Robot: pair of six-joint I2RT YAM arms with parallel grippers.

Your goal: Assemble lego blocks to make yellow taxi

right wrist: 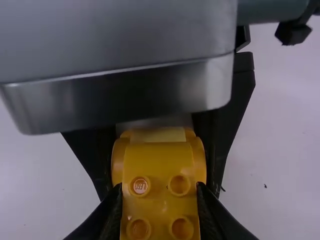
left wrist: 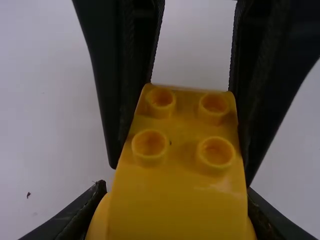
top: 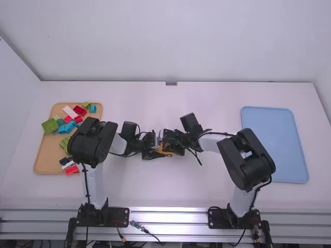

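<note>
Though gripped from both ends, probably easy to handle: yellow studded block (left wrist: 177, 175), held over the white table (top: 170, 191), between the arms. Left gripper (left wrist: 176, 192) closed on one end, rounded at the sides; right gripper (right wrist: 159, 187) closed on the other, beside the four studs. Cannot tell if one piece or several joined. Likely light, stiff hard plastic, no give under squeeze, smooth enough to slip or twist if pinched off-centre. Not fragile as such, but any joint liable to pop open if levered or pulled. For a hold, take the flat parallel sides, low and centred, fingers square to the faces; avoid the rounded sides, likely to roll in the fingers. Leave stud tops free for stacking. Before opening either gripper, make sure of the other.
</note>
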